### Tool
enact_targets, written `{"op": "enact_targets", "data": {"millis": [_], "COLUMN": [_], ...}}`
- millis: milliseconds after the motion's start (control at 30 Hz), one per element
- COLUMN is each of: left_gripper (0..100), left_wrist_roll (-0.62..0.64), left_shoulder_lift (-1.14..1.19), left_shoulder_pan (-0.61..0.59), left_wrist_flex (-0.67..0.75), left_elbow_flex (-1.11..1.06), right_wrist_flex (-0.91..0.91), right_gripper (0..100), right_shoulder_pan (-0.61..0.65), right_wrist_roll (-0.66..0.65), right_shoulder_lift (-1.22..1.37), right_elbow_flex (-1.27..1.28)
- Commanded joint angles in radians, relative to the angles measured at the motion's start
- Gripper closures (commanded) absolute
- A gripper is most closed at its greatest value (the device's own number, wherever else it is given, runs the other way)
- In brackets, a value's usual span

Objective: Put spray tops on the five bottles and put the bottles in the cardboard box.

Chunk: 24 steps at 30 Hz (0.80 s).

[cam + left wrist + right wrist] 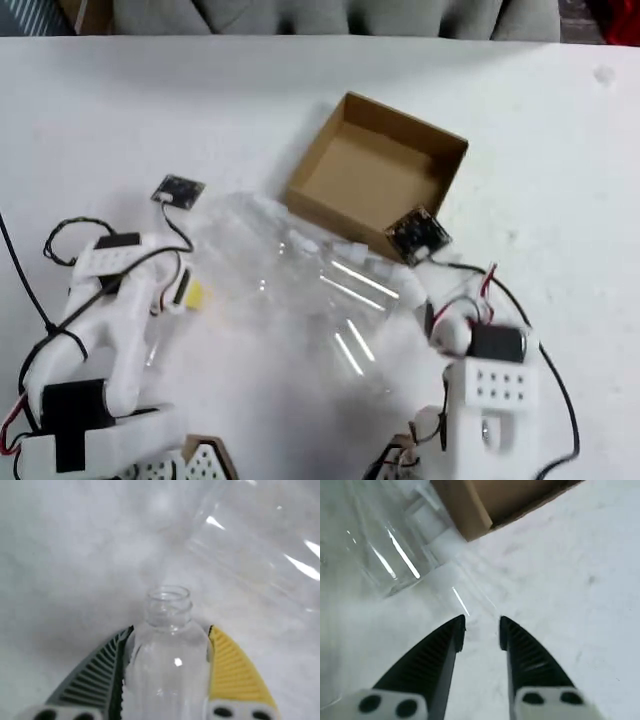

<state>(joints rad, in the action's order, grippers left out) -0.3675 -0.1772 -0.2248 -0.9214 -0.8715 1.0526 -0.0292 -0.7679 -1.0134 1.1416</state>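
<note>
Left tool [170, 631] grips bottle [167, 672]; loose bottles [345, 285] beside box [335, 214]

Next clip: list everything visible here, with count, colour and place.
table: one, white, under everything
box: one, brown cardboard, open, on the table's far half
clear plastic heap: count unclear, transparent, between the arms, beside the box
bottle: one, clear, no top, in the left gripper
upholstery: grey, beyond the table's far edge
left gripper: one grey finger, one yellow, shut on the bottle
right gripper: black fingers, open, over the table by the heap
</note>
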Motion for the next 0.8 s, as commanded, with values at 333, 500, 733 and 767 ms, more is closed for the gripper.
{"op": "enact_targets", "data": {"millis": [333,500,733,767], "left_gripper": [98,98,98,98], "left_wrist_roll": [0.011,0.011,0.011,0.011], "left_shoulder_lift": [-0.045,-0.045,-0.045,-0.045], "left_shoulder_pan": [-0.015,-0.015,-0.015,-0.015], "left_wrist_flex": [0.041,0.043,0.043,0.043], "left_elbow_flex": [0.009,0.009,0.009,0.009], "right_wrist_flex": [-0.166,-0.251,-0.323,-0.323], "right_gripper": [81.1,81.2,90.4,94.8], "right_shoulder_pan": [0.076,0.084,0.062,0.056], "right_wrist_roll": [-0.100,-0.101,-0.101,-0.101], "right_shoulder_lift": [0.447,0.570,0.691,0.693], "right_elbow_flex": [-0.106,-0.106,-0.140,-0.153]}}
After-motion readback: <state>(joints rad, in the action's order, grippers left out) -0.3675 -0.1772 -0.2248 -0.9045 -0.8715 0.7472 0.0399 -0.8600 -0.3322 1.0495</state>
